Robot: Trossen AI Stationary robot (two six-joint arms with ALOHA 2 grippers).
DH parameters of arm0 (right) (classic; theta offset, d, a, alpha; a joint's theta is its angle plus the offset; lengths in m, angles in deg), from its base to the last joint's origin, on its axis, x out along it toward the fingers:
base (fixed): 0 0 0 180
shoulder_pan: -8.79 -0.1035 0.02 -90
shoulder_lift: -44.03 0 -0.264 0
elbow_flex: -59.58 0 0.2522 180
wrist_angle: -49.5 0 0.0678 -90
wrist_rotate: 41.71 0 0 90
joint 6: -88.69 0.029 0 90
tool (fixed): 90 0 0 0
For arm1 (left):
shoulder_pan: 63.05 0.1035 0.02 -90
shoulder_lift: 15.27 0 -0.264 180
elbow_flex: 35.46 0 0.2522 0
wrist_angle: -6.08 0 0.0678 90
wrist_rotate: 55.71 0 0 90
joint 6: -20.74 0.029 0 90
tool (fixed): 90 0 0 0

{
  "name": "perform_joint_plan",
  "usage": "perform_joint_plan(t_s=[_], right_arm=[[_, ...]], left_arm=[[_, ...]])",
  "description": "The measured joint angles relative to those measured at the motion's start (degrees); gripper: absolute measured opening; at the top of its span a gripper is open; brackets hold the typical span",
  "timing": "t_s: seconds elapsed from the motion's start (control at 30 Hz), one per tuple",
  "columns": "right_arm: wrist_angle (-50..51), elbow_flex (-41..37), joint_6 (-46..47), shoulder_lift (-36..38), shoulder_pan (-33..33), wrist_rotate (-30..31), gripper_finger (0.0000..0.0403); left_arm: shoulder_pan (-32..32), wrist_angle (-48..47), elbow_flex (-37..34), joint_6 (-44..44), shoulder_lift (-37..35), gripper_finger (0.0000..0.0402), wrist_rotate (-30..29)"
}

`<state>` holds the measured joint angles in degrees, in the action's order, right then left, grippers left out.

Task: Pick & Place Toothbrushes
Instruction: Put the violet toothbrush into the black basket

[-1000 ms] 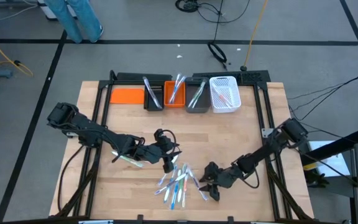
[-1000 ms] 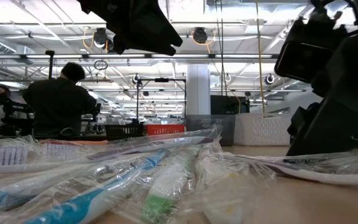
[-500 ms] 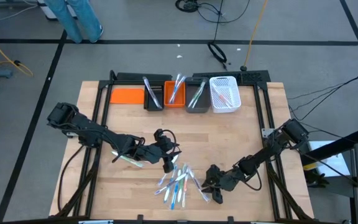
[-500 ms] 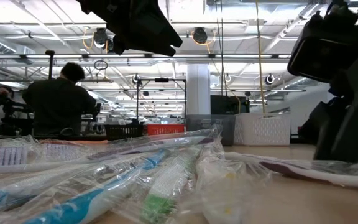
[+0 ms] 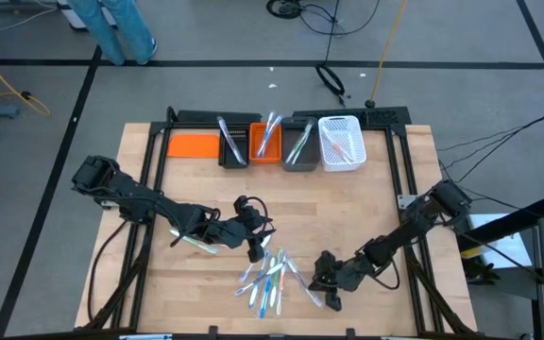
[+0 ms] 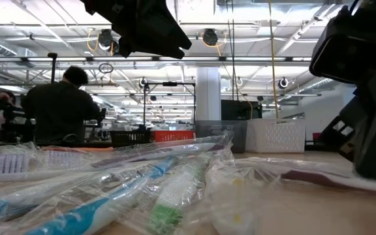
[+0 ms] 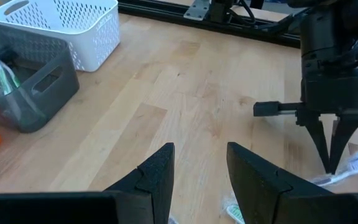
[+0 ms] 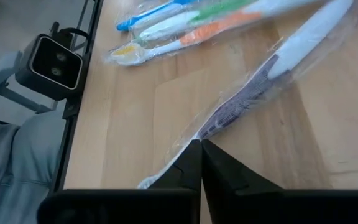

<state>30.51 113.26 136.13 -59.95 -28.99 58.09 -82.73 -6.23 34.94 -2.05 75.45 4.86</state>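
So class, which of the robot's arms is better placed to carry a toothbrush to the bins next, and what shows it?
Probably the right. The right gripper is down at the toothbrush pile's edge, fingers closed on a wrapped toothbrush. The left gripper hangs open beside the pile, holding nothing.

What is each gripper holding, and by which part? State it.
The right gripper pinches a wrapped toothbrush by its neck, near the head. The left gripper holds nothing.

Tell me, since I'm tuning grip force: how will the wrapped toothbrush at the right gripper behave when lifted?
The right gripper looks shut on the wrapped toothbrush by its neck through the clear wrapper, so the film may slip or stretch. The brush is slim, probably light and stiff. It will likely tilt, with the handle end hanging lower.
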Motion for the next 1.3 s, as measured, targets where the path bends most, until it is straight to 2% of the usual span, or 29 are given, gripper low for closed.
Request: perform_joint_plan(t_s=[0.1, 0.27, 0.43, 0.6, 0.8, 1.07, 1.17, 1.3], right_arm=[[3.72, 0.00, -0.95, 3.14, -0.02, 0.48, 0.0000], [9.81, 0.00, -2.67, 9.00, 0.01, 3.64, 0.0000], [10.75, 0.00, -6.39, 12.95, 0.55, 3.89, 0.0000], [10.80, 0.00, -8.43, 14.97, 2.00, 3.90, 0.0000], [10.62, 0.04, -9.42, 15.38, 4.08, 3.65, 0.0000], [8.09, 0.04, -10.66, 15.38, 6.67, 1.76, 0.0000], [6.78, 0.09, -11.16, 15.38, 7.15, 0.45, 0.0000], [5.53, 0.09, -11.78, 15.40, 7.59, 0.35, 0.0000]], left_arm=[[0.00, 0.02, 0.00, 0.19, 0.00, 0.0150, 0.31], [-0.35, 0.79, 0.00, 3.98, 0.00, 0.0150, 4.37], [-2.43, 5.73, 0.00, 12.00, 0.00, 0.0150, 8.12], [-6.08, 10.62, 0.04, 22.12, 0.00, 0.0150, 8.22], [-9.72, 10.75, 0.04, 26.40, 0.06, 0.0149, -0.67], [-11.06, 14.22, 2.13, 33.36, 8.09, 0.0149, -4.33], [-11.46, 13.11, 5.95, 38.07, 11.74, 0.0149, -8.39], [-12.31, 6.42, 13.16, 43.00, 16.83, 0.0149, -13.74]])
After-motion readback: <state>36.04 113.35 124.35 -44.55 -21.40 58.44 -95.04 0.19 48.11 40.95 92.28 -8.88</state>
